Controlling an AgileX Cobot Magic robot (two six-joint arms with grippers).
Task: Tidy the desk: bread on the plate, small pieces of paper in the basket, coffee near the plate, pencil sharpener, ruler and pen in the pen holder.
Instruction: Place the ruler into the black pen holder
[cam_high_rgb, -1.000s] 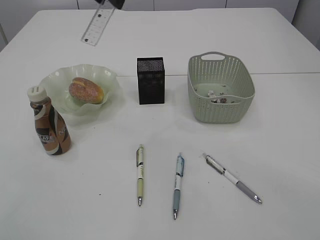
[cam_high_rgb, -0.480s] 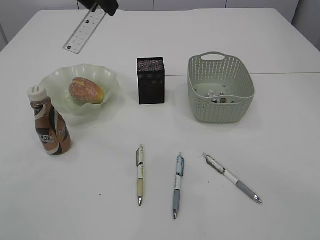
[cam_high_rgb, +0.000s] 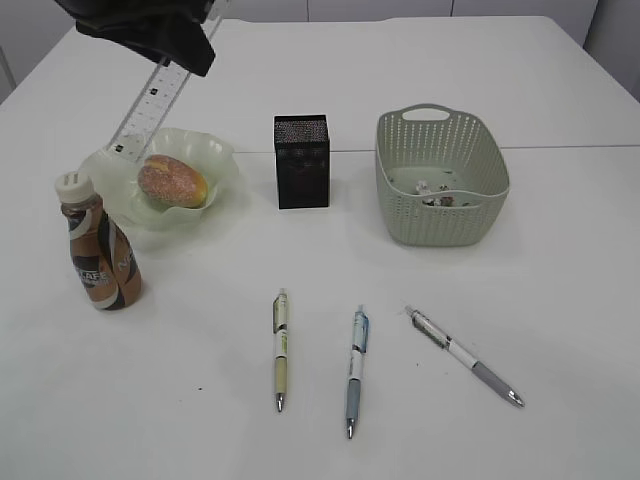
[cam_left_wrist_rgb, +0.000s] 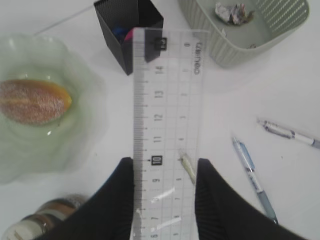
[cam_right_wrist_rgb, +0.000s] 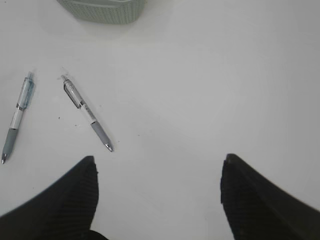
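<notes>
So the left gripper (cam_high_rgb: 160, 45) has swung in over the last second, carrying the ruler (cam_high_rgb: 148, 105) from the far edge of the desk (cam_high_rgb: 480, 80) down toward the plate (cam_high_rgb: 215, 160); the ruler's free end now hangs over the plate's rim, pointing away from the fingers. In the left wrist view the two black fingers (cam_left_wrist_rgb: 117, 200) are pinching the ruler by its long edges, and the pen holder (cam_left_wrist_rgb: 127, 30) sits just past the ruler's far tip, slightly to the left of it. Looks to me like it's being lined up for the drop into the holder, so that step is close but not done. The right gripper (cam_right_wrist_rgb: 157, 195) just hangs with its fingers spread wide and nothing between them, two pens ahead and left of it. Count: one bread (cam_high_rgb: 172, 182) on the plate, one coffee (cam_high_rgb: 98, 250) right next to it, one basket (cam_high_rgb: 440, 175) with a few paper scraps inside, three pens (cam_high_rgb: 352, 370) loose on the desk. Can't spot the sharpener for sure.
</notes>
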